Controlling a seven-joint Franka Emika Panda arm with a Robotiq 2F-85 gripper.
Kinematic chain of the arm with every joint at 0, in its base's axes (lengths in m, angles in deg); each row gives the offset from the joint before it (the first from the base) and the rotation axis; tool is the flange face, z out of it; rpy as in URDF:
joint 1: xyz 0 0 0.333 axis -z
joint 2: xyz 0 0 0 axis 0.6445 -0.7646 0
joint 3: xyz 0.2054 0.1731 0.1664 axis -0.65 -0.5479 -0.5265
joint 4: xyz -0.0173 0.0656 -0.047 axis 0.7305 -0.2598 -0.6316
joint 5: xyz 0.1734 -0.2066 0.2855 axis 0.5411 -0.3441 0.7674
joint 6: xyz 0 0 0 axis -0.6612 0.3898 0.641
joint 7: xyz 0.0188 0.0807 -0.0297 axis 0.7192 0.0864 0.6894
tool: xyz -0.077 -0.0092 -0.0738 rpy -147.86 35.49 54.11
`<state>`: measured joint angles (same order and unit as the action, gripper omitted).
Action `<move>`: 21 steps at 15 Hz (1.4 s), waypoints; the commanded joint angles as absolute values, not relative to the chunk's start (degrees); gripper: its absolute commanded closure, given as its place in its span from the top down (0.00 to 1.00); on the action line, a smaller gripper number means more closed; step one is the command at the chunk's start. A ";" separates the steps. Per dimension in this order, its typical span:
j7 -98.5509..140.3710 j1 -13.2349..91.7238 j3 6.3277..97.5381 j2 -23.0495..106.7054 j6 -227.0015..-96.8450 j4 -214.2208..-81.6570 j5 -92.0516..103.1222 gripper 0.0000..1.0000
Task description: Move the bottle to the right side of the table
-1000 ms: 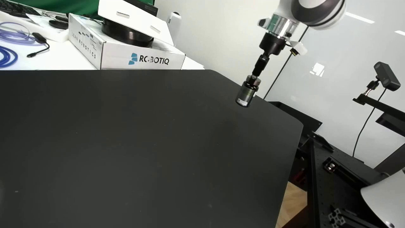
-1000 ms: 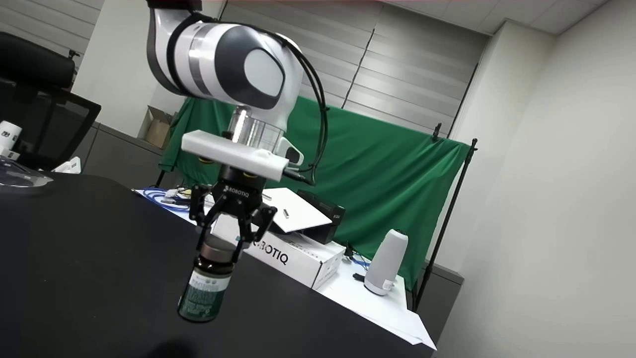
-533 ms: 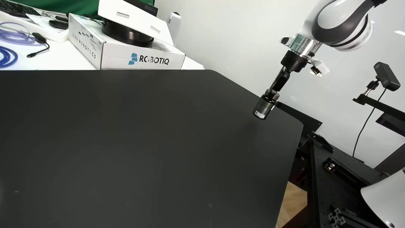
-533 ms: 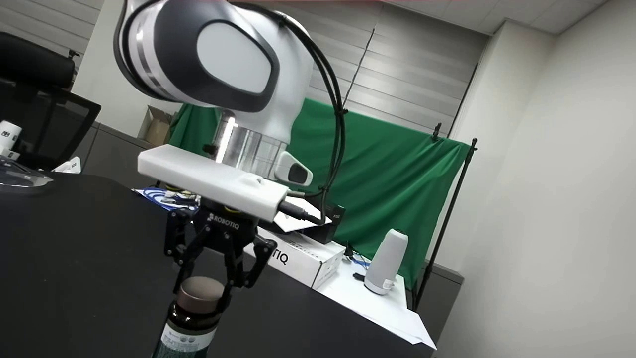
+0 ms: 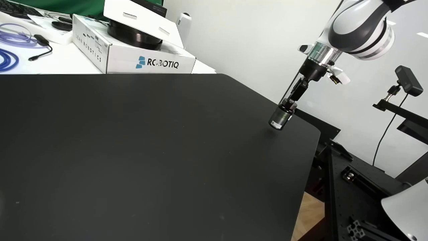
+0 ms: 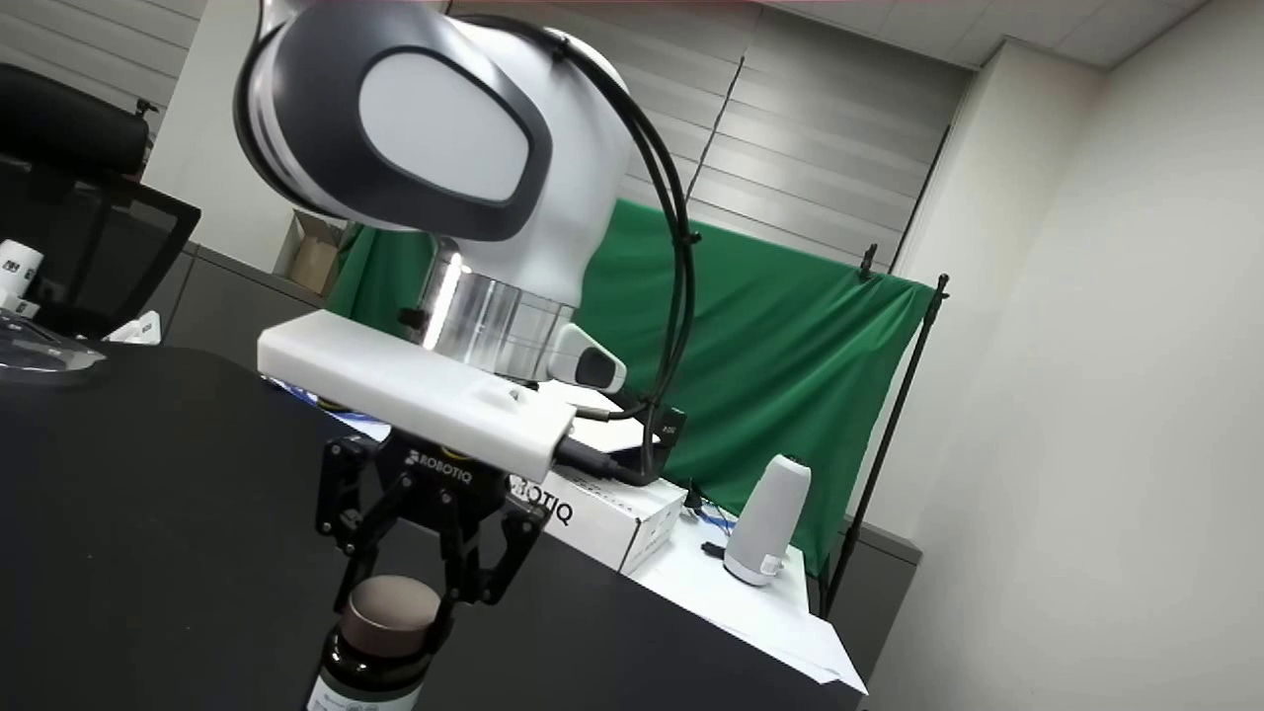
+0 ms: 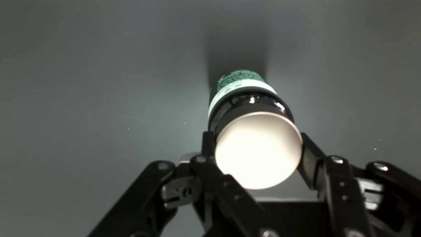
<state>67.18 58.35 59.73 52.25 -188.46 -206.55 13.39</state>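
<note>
The dark bottle [image 5: 280,118] with a pale label band and brownish cap is held at the right part of the black table [image 5: 150,150] in an exterior view. It is tilted and close above the top; I cannot tell whether its base touches. My gripper [image 5: 291,103] is shut on the cap, one finger on each side. In an exterior view the bottle [image 6: 373,667] is cut off by the lower edge, below the gripper [image 6: 393,620]. In the wrist view the bottle's cap [image 7: 260,151] sits between the fingertips of the gripper [image 7: 256,143], with green label beyond.
A white Robotiq box [image 5: 150,62] with a white panel [image 5: 140,20] stands beyond the table's far edge. The table's right edge drops to a black frame [image 5: 354,187] and the floor. A camera on a mount [image 5: 408,81] stands at the right. A clear plastic item [image 6: 39,351] lies at the far left.
The gripper with the bottle has moved right and down towards the table's right edge, and nearer in an exterior view. Over the last half second it only sank slightly. The grip stays shut.
</note>
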 commanded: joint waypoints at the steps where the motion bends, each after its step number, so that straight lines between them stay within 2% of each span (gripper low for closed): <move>1: 68.99 59.13 59.54 50.43 -191.17 -206.08 15.03 0.36; 9: 69.38 59.81 59.52 47.93 -191.22 -205.14 15.92 0.36; 10: 70.88 60.27 58.97 48.96 -189.93 -205.45 16.68 0.86; 11: 70.89 60.12 59.18 50.53 -189.61 -206.16 16.62 0.86; 13: 70.85 59.77 59.77 53.55 -188.29 -207.05 16.07 0.98; 21: 70.22 57.12 61.90 64.82 -182.44 -208.32 14.49 1.00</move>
